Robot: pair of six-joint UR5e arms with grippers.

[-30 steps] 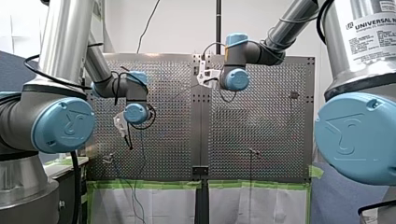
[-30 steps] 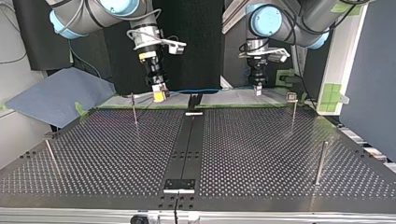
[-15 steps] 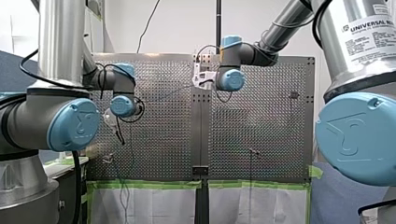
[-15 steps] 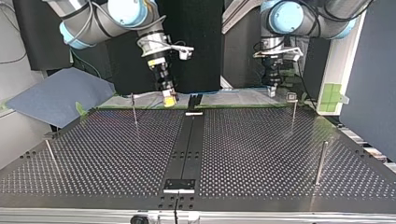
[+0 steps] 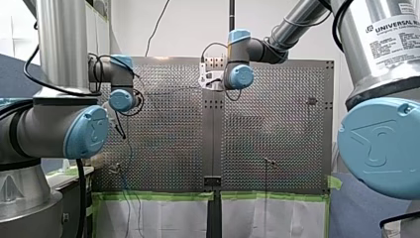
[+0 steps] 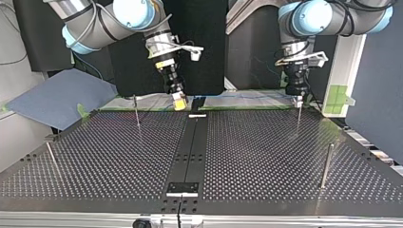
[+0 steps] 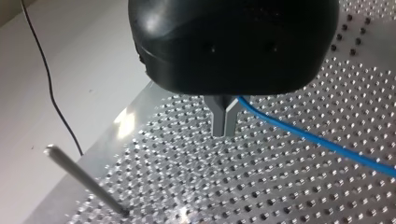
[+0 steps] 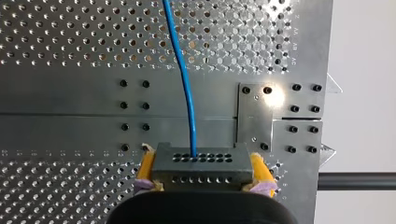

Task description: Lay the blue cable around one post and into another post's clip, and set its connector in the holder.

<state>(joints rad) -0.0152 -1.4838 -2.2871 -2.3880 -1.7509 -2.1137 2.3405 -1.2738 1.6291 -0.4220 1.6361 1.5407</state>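
Note:
My right gripper (image 8: 200, 179) is shut on a dark grey connector (image 8: 200, 164), its yellow pads (image 8: 145, 165) on either side. The blue cable (image 8: 184, 74) runs out of the connector, ahead over the perforated plate. In the top view my right gripper (image 6: 179, 101) appears just beside the black holder (image 6: 197, 102) at the table's far middle. My left gripper (image 7: 225, 122) has its metal fingers shut on the blue cable (image 7: 308, 140), which trails off to one side. In the top view my left gripper (image 6: 299, 98) lines up with the clip post (image 6: 298, 118).
A thin bare post (image 7: 84, 179) stands on the plate beside my left gripper. Other posts rise at the top view's left (image 6: 137, 111), its near left (image 6: 52, 159) and its near right (image 6: 325, 166). A bolted plate (image 8: 254, 119) lies ahead of the connector.
Both grippers have moved toward the top view's right. My right gripper carried the connector sideways, high over the plate, and my left gripper moved on toward the bare post.

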